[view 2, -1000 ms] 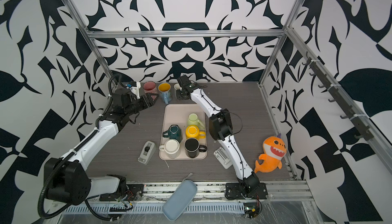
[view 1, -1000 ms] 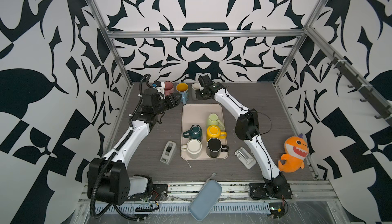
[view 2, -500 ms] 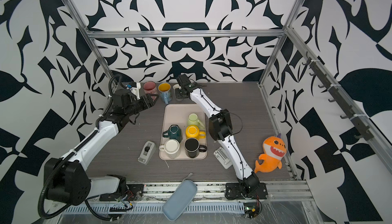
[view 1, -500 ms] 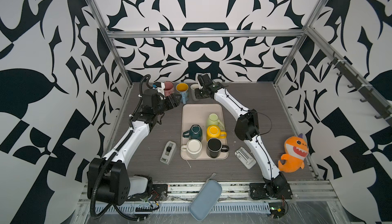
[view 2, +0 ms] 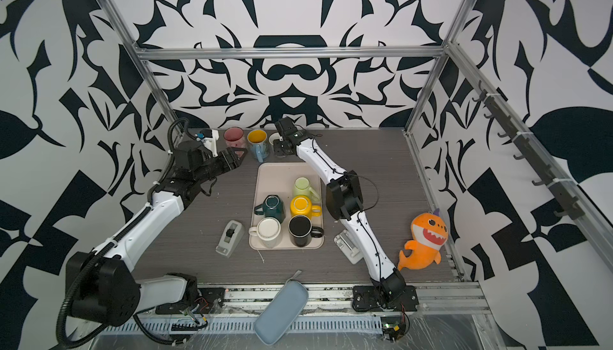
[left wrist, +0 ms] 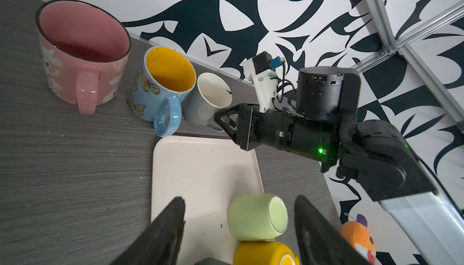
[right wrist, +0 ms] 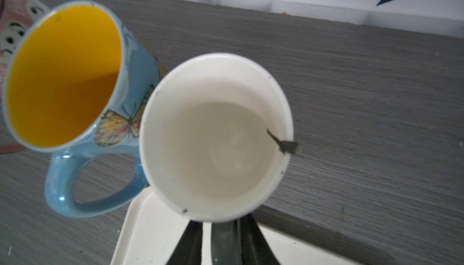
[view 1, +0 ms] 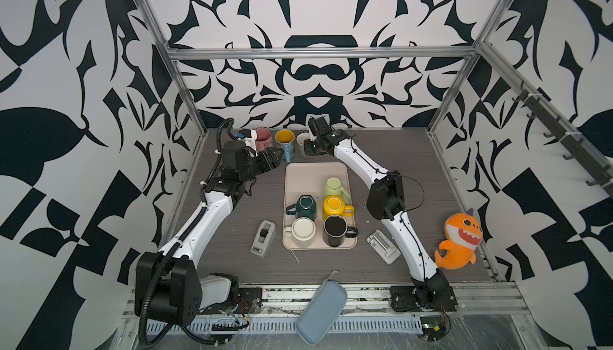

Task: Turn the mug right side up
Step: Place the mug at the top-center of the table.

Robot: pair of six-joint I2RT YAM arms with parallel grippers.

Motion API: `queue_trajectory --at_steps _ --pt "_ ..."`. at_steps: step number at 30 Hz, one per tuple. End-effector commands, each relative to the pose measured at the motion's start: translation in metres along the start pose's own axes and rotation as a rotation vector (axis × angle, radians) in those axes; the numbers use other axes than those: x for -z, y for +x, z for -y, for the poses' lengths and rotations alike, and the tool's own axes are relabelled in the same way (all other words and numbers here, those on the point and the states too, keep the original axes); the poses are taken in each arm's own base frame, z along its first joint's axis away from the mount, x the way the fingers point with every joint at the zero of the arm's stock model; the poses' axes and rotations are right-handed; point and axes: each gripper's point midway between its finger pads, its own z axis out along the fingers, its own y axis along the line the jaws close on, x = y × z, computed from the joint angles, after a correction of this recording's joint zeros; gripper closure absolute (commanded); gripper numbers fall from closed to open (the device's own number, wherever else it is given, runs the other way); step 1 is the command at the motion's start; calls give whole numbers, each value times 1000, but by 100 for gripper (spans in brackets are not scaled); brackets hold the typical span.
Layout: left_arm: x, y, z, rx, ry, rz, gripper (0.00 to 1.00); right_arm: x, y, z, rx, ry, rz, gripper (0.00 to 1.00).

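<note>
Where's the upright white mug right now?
In a top view, the white mug stands near the back wall, between the blue butterfly mug and the right gripper.

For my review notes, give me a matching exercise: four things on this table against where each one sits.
1 blue butterfly mug
2 black mug
3 tape dispenser
4 shark plush

a on the tray
b on the table, left of the tray
c behind the tray, between the pink mug and the white mug
d at the table's right edge

Pairs: 1-c, 2-a, 3-b, 4-d
</note>
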Motion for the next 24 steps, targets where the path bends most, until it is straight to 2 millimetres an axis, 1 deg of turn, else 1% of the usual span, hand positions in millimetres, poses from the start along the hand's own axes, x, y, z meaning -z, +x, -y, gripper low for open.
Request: queue_trajectory --at_steps 1,6,11,12,13,16,21,24 --pt "8 -5 5 -5 15 30 28 39 -33 -14 -7 -38 96 68" --pt "9 -5 5 -5 12 32 28 43 -34 -15 -8 -39 102 64" --pt "11 -6 6 -4 14 37 28 50 -39 -16 -8 -45 120 57" --pt "12 -6 7 -4 16 39 28 46 -36 -15 -7 -44 115 55" --pt "13 -7 7 -5 16 43 28 59 -44 -17 -4 -52 143 53" --pt "15 -8 9 -6 18 49 28 70 -51 -20 -1 -67 176 51" --pt "19 -11 9 -8 6 62 28 94 -56 -21 15 -68 201 49" --pt "21 -12 8 -8 -8 67 29 115 -53 -16 21 -52 207 49"
